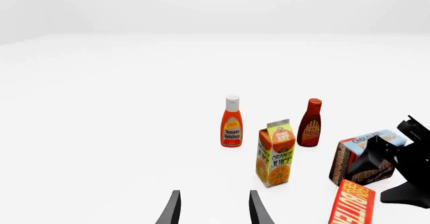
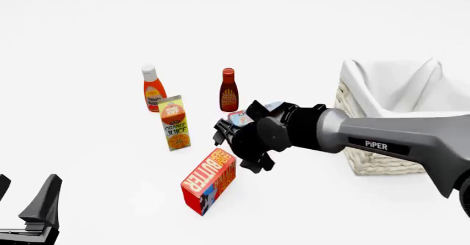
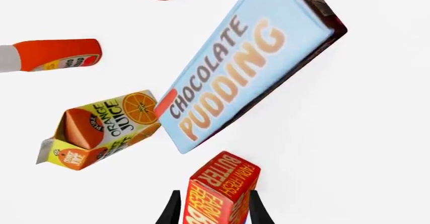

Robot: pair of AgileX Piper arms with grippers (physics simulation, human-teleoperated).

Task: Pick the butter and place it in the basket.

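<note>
1. Left wrist view: the left gripper (image 1: 213, 207) hangs with its two fingers spread and nothing between them, so it's idle. Ahead of it I count one tomato ketchup bottle (image 1: 232, 121), one orange juice carton (image 1: 275, 153), one BBQ sauce bottle (image 1: 310, 123), one chocolate pudding box (image 1: 363, 156), and one butter carton (image 1: 354, 204) cut off at the frame edge. The right arm's dark wrist crosses in front of the pudding box.

2. Front view: the right gripper (image 2: 242, 146) hovers just above the far end of the butter (image 2: 209, 180), which lies flat on the white worktop (image 2: 88, 190), angled, well apart from the basket (image 2: 367, 146) sitting behind that arm. Can't tell from here how wide its fingers are. One basket, still five groceries in total.

3. Right wrist view: the butter's end sits right between the right gripper's fingers (image 3: 172, 211), which stand spread on either side of it; whether they touch it yet I can't say. Pudding box just beyond, juice carton and the two bottles farther off.

4. Handling guess: it's a stiff cardboard carton, probably light, with glossy sides that could slip. I'd pinch across the narrow width, nearer the middle than the end, so it doesn't swing on the way up.
</note>
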